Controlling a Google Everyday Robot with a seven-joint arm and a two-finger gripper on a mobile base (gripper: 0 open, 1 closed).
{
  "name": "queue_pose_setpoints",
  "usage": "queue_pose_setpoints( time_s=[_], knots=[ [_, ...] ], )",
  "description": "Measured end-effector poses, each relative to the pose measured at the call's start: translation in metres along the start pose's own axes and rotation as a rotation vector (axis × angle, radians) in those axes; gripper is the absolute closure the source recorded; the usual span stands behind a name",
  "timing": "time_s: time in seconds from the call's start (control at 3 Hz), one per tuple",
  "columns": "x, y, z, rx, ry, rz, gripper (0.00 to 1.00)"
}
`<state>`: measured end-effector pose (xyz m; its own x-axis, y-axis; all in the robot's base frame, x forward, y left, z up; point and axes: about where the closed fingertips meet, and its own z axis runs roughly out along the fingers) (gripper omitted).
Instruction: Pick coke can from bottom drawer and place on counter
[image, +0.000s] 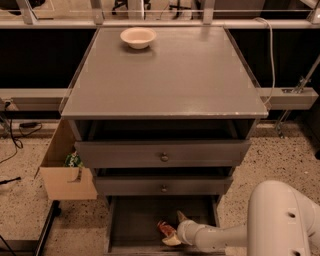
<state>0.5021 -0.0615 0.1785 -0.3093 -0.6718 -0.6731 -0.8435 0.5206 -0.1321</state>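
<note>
The bottom drawer (135, 220) of the grey cabinet is pulled out. The red coke can (165, 229) lies inside it, right of the middle. My gripper (175, 228) reaches into the drawer from the right on a white arm. One cream fingertip (181, 216) stands behind the can and the other sits in front of it, so the can lies between them. The counter (170, 75) is the flat grey cabinet top above.
A cream bowl (138, 37) sits at the counter's back left. Two knobbed drawers (162, 157) are above the open one. An open cardboard box (67, 172) stands left of the cabinet. Cables lie on the speckled floor at left. The arm's white housing (285, 220) fills the lower right.
</note>
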Motion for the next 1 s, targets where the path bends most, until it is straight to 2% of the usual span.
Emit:
queue_pose_setpoints(
  time_s=[0.67, 1.0],
  knots=[
    [0.014, -0.002, 0.017, -0.003, 0.044, 0.004, 0.11],
    [0.021, 0.000, 0.024, -0.010, 0.062, 0.001, 0.14]
  ],
)
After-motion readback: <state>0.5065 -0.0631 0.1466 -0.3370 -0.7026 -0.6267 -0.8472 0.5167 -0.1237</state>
